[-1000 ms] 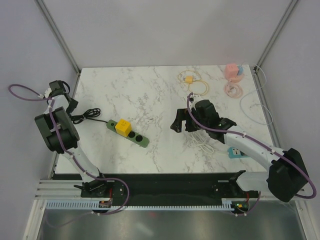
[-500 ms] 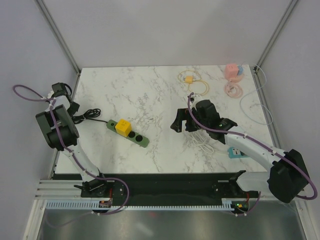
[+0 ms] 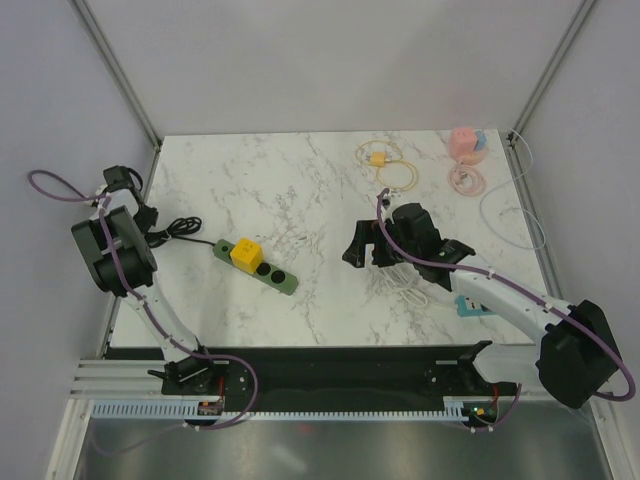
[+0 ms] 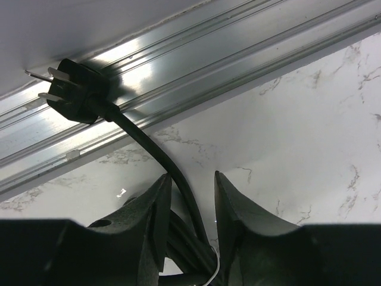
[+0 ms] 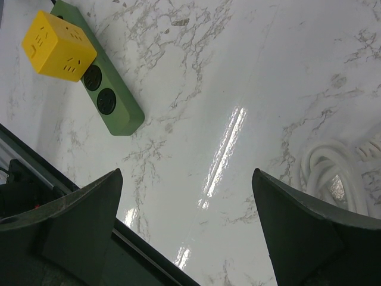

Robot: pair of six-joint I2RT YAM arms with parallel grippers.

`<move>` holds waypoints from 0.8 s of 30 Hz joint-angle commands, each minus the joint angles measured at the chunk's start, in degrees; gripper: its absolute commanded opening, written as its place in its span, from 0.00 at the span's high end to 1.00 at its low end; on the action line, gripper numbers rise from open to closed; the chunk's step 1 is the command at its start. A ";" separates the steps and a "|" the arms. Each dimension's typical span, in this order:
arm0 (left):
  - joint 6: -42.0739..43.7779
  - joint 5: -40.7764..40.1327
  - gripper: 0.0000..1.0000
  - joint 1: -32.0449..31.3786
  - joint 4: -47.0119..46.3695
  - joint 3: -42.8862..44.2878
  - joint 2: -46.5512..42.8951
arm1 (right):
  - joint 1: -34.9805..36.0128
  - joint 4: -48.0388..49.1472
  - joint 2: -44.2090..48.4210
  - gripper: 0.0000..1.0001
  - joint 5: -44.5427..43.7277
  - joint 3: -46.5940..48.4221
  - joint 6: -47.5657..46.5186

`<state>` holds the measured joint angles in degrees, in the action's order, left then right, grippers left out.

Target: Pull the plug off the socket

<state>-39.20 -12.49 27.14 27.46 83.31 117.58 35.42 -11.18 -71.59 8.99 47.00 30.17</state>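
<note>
Your yellow plug [image 3: 246,251] is a smooth, round-edged plastic cube. It sits in the end socket of a flat green power strip [image 3: 258,264] that lies diagonally on the left half of the glossy white marble table [image 3: 300,180]. In the right wrist view you can make out slots on the cube's faces, details too small to see from above, and two round black sockets beside it on the strip.

The strip's black cord [image 3: 178,232] runs left to your left gripper [image 3: 140,215] at the table's edge. Only the left wrist view shows the jaws pinched in around that rubbery cord, and its pronged black end [image 4: 76,90] against the ribbed aluminium rail [image 4: 238,53].

Your right gripper [image 5: 186,176] hangs over bare marble well right of the strip, jaws spread wide and holding nothing, with a coiled white cable [image 5: 333,173] beside it.
</note>
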 commanded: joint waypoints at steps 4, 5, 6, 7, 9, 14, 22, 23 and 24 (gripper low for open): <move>-3.69 7.22 0.78 0.64 4.09 0.11 4.68 | 0.18 2.04 1.54 0.02 -0.38 -0.68 0.68; -3.86 7.13 0.83 0.73 4.09 -0.16 4.50 | 0.18 1.95 1.54 0.02 -0.38 -0.77 0.68; -3.95 6.87 0.92 0.73 4.09 -0.60 3.72 | 0.18 1.95 1.63 0.02 -0.21 -0.77 0.59; -3.87 6.69 0.95 0.73 4.09 -0.78 3.01 | 0.26 1.95 1.81 0.02 -0.21 -0.95 0.50; -3.52 5.21 0.98 0.55 4.09 -1.56 0.04 | 0.26 2.04 1.98 0.02 -0.20 -1.04 0.41; -3.16 3.00 0.98 -0.94 4.09 -4.29 -6.04 | 0.26 2.30 1.63 0.02 -0.56 -1.12 0.15; -7.82 0.01 0.98 -8.14 4.35 -11.59 -13.07 | 0.18 2.48 0.93 0.02 -0.47 -0.42 -0.03; -8.08 -0.16 0.98 -8.76 4.35 -11.85 -13.95 | 0.26 2.39 1.19 0.02 -0.47 -0.51 -0.11; -8.26 -1.38 0.98 -10.25 4.53 -11.94 -14.30 | 0.18 2.56 1.19 0.02 -0.47 -0.51 -0.29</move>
<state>-43.22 -17.65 22.85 28.21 72.34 107.53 35.42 -10.70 -71.16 8.95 46.15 30.22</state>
